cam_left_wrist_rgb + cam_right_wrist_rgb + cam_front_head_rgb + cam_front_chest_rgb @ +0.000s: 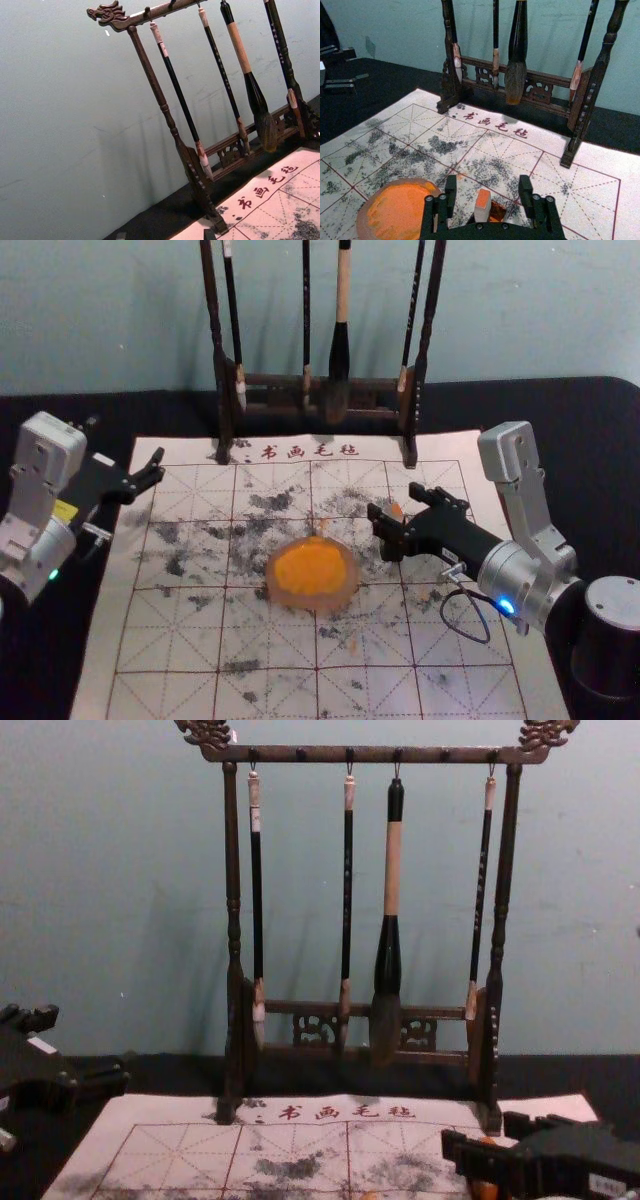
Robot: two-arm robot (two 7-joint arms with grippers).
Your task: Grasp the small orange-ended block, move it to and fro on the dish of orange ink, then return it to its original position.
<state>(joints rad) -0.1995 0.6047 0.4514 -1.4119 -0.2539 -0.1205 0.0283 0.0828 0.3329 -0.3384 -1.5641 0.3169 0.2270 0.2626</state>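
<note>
In the head view, right of centre, the right end effector (393, 499) gapes wide, the block (482, 205) between its fingers, seemingly apart from both; left end effector (125, 439), wide, upper left.

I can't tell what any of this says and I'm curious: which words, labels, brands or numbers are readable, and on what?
"书画毛毡": dark red, on the mat.
Small characters on dark brush handles: too small to read.
White labels on the right gripper and left gripper: too small to read.
Yellow label on the left arm: unreadable.
</note>
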